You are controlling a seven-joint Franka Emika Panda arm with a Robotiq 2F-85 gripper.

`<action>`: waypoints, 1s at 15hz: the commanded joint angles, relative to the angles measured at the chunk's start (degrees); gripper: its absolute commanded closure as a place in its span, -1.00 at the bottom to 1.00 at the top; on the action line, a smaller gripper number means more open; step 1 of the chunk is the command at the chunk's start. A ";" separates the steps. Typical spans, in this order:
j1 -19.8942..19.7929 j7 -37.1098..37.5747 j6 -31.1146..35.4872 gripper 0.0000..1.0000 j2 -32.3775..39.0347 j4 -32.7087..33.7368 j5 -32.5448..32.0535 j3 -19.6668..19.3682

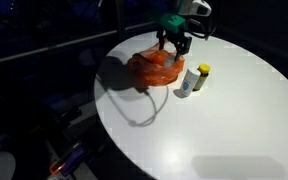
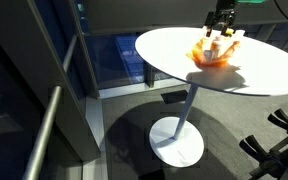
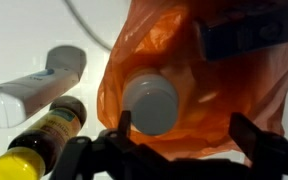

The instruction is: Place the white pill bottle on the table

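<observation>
The white pill bottle (image 3: pixel 150 103) sits inside the orange plastic bag (image 3: pixel 199 80), cap toward the wrist camera. My gripper (image 3: pixel 184 135) is open just above the bag, with one finger beside the bottle and the other far to its right. In both exterior views the gripper (image 1: pixel 174 44) (image 2: pixel 222 24) hovers over the bag (image 1: pixel 154 68) (image 2: pixel 212 55) on the round white table (image 1: pixel 224 130) (image 2: pixel 164 50). The pill bottle is hidden in both exterior views.
A bottle with a yellow cap (image 3: pixel 39 142) (image 1: pixel 202 74) and a white tube (image 3: pixel 39 85) (image 1: pixel 188 83) stand on the table beside the bag. A dark flat object (image 3: pixel 249 35) shows at the bag's far side. A cable's shadow trails across the table.
</observation>
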 commanded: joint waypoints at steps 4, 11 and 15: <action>0.32 -0.25 -0.20 -1.00 1.83 2.82 -0.19 0.08; 0.89 0.00 -0.44 -0.50 1.65 2.48 -0.58 -0.10; 0.67 -0.04 -0.53 0.12 1.19 2.22 -0.40 -0.22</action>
